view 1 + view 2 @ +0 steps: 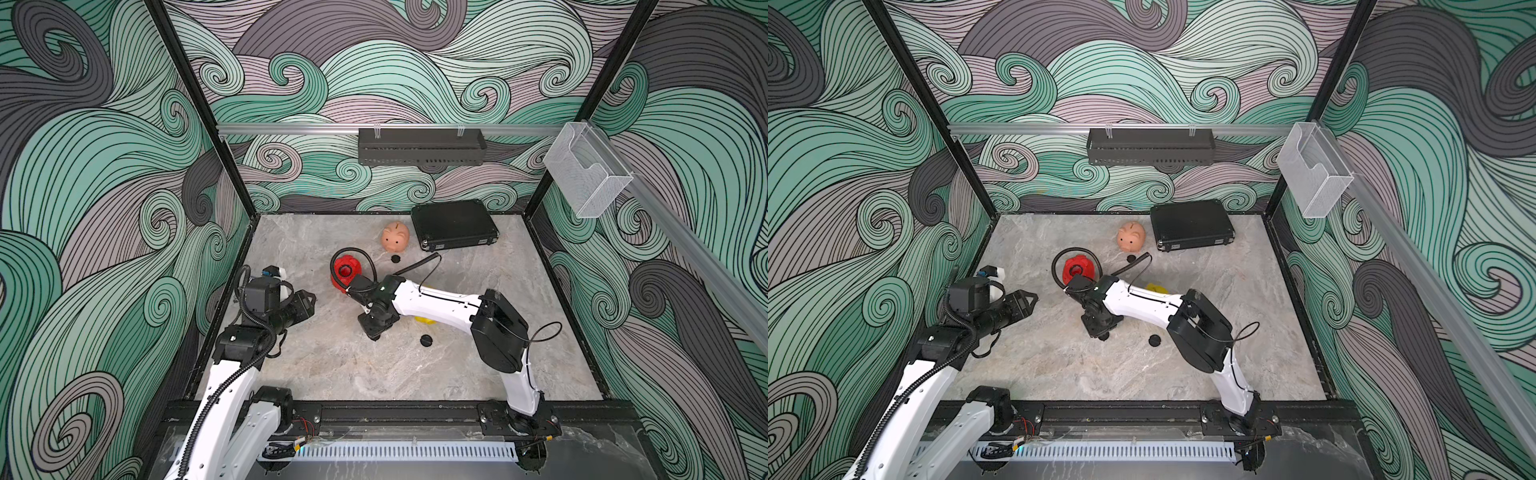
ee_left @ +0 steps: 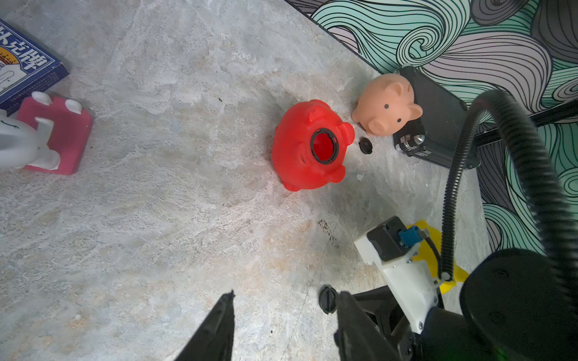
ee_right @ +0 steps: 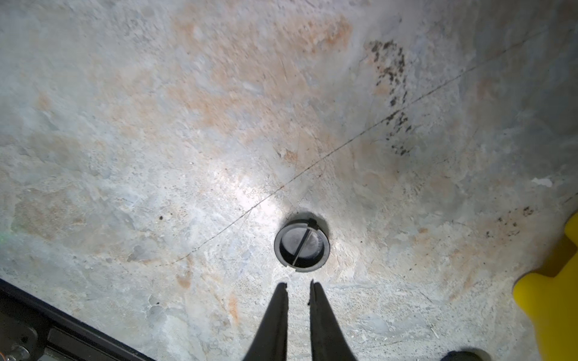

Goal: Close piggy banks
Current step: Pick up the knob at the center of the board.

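Three pigs are seen on the marble table point(image 1: 332, 374). The red pig point(image 2: 308, 147) is turned belly-up, its round hole ringed in black and unplugged; the pink pig point(image 2: 386, 104) is set upright against a black case point(image 2: 438, 115), with a plug point(image 2: 365, 145) lying between the two pigs. The yellow pig point(image 3: 553, 290) is mostly hidden under the right arm.

The right gripper point(image 3: 298, 286) is pointed down at the table, its fingers point(image 3: 314, 290) parted only by a narrow gap and nothing held; a second plug point(image 3: 301, 245) lies just past their tips, not touched. The left gripper point(image 2: 284, 300) is held partly open and empty, the red pig well ahead of its fingers point(image 2: 230, 300).

Wave-patterned walls point(image 1: 104, 166) enclose the table.
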`<action>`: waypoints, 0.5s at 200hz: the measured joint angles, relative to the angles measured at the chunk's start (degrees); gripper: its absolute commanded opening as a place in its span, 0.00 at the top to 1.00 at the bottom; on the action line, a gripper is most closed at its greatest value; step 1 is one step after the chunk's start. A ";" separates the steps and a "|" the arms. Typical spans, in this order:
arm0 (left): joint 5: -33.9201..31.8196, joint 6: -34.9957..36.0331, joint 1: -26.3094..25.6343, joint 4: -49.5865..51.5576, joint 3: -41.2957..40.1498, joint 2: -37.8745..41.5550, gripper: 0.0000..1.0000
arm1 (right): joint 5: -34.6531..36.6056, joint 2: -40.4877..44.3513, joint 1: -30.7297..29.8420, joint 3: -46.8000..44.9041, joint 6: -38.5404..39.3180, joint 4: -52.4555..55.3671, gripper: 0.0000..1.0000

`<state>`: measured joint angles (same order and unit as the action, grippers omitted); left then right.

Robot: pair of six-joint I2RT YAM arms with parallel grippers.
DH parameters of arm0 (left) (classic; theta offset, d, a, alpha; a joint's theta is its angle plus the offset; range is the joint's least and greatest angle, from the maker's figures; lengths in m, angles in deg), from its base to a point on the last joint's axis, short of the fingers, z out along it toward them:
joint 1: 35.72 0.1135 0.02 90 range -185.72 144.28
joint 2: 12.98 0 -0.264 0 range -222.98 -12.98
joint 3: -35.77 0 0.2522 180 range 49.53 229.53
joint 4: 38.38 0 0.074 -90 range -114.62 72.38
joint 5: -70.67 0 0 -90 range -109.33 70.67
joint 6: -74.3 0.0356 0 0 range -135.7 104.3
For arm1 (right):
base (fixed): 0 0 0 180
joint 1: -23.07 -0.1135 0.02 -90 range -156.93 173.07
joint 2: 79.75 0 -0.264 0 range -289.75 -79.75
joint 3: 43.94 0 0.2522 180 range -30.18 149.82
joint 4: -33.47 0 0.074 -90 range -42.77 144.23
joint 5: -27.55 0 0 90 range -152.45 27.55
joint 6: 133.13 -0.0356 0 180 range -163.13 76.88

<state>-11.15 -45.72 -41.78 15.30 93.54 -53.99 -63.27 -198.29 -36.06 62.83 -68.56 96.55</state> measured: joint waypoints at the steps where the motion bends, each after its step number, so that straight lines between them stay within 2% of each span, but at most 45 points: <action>1: 0.00 0.00 0.00 0.00 0.00 0.00 0.48 | 0.00 0.00 0.00 -0.04 -0.04 -0.02 0.82; 100: 0.20 0.02 0.00 0.00 0.00 0.00 0.48 | -0.79 -1.51 0.00 -3.17 -5.95 -4.39 0.81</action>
<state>-10.95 -45.70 -41.78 15.30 93.54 -53.99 -64.06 -199.80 -36.06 59.66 -74.50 92.16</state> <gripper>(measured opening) 0.524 0.192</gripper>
